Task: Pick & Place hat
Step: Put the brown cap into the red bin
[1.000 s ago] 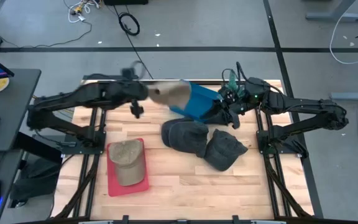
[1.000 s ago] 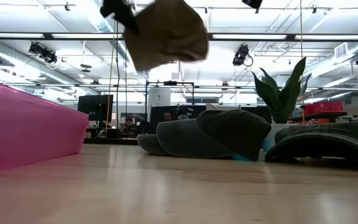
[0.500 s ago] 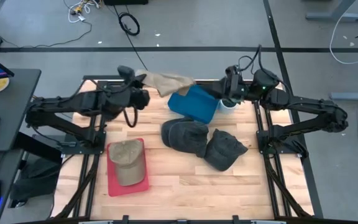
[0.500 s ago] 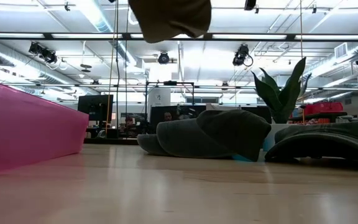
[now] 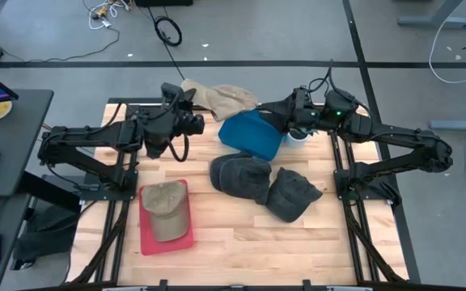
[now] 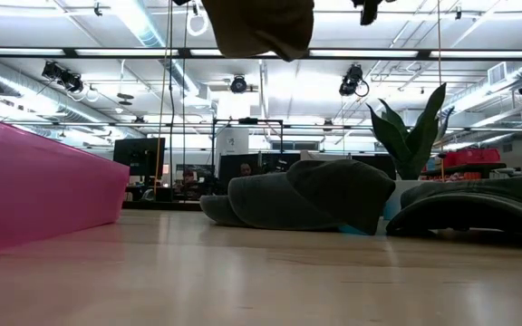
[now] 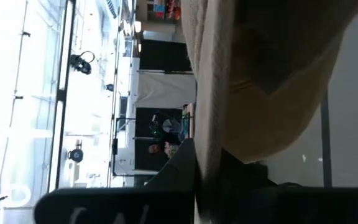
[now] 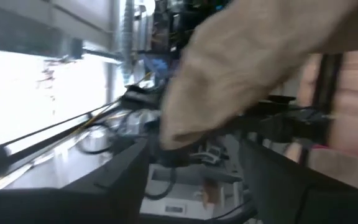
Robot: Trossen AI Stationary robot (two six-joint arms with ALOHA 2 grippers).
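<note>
Your tan hat [image 5: 219, 99] hangs in the air over the far edge of the surface [image 5: 241, 234], pinched at one end by the fingers of the left gripper [image 5: 186, 103]. The right gripper [image 5: 268, 109] reaches toward its other end, fingers spread and holding nothing. The hat looks light and soft and sags freely, so I think you should grip the firmer brim, not loose cloth.

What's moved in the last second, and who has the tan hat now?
The left tool carried the tan hat toward the table's far edge and holds one end. The right tool swung toward it, now at its other end; its grip is unclear. The dark hats, blue bin and red tray stayed put.
</note>
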